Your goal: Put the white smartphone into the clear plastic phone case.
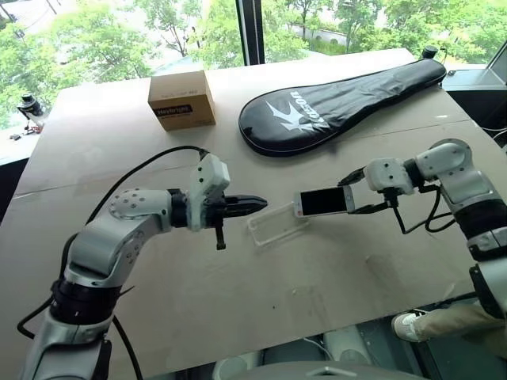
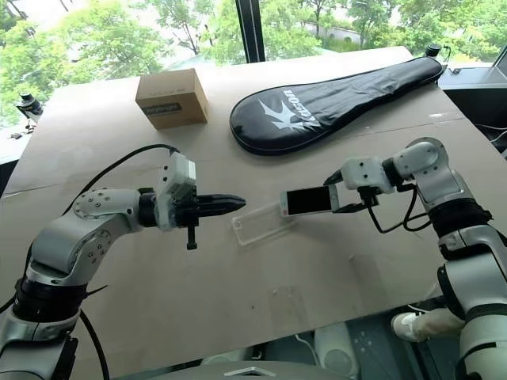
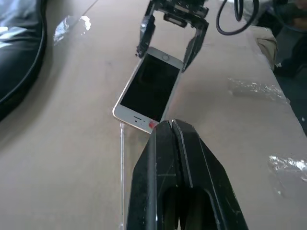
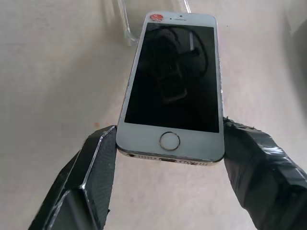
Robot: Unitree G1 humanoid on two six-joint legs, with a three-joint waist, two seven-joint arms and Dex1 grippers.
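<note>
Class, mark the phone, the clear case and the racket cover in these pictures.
phone (image 4: 171,81), right wrist view, middle of the black screen.
clear case (image 1: 273,226), left eye view, middle of the shell.
racket cover (image 1: 317,111), left eye view, its wide head near the logo.

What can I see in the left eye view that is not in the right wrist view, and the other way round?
The left eye view adds the shut left pincer, the cardboard box and the black racket cover on the table. The right wrist view adds the phone's round home button and bottom edge between the right pincer fingers. Both share the white smartphone and the clear plastic phone case.
</note>
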